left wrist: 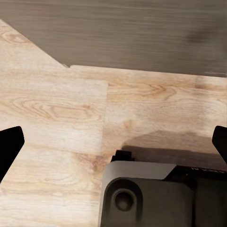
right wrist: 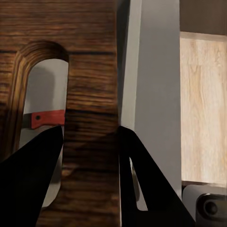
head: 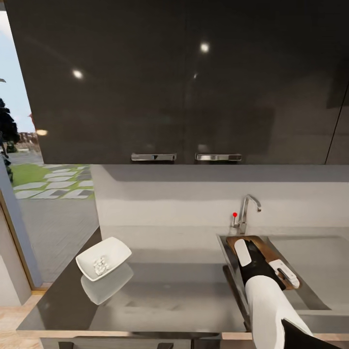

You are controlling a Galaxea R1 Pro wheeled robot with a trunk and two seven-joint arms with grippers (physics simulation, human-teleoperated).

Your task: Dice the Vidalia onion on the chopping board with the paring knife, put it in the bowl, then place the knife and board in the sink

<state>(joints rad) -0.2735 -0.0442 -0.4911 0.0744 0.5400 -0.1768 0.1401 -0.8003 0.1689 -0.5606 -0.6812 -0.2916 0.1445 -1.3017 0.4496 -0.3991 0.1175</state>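
Wooden chopping board [head: 264, 248] lies in the sink [head: 310, 300] at 4 o'clock, right claw [right wrist: 90, 156] closed on its edge; diced onion [head: 100, 265] sits in the bowl [head: 118, 247]. Releasing seems left.

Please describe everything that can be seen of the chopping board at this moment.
The chopping board is brown wood with a dark grain and a slot-shaped handle hole with rounded ends. It sits in the sink, tilted against the left wall. The right tool is shut on the strip of wood beside the slot, one finger on each side. Through the slot a bit of orange-red shows. In the head view the arm hides much of the board.
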